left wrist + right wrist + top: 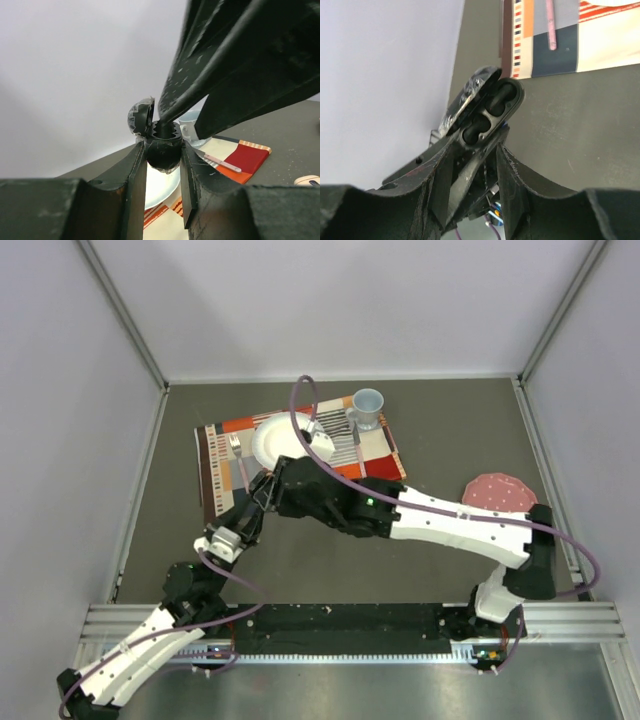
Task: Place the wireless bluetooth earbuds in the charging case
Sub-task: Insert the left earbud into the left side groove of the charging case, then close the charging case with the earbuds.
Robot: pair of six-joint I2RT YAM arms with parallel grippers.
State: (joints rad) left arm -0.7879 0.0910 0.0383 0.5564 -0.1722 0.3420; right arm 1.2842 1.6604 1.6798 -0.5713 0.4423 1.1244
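No words, numbers or signs can be read in any of the views. The cloth mat (382,454) has stripes and blocks of color on it, but these are only a pattern, not letters.
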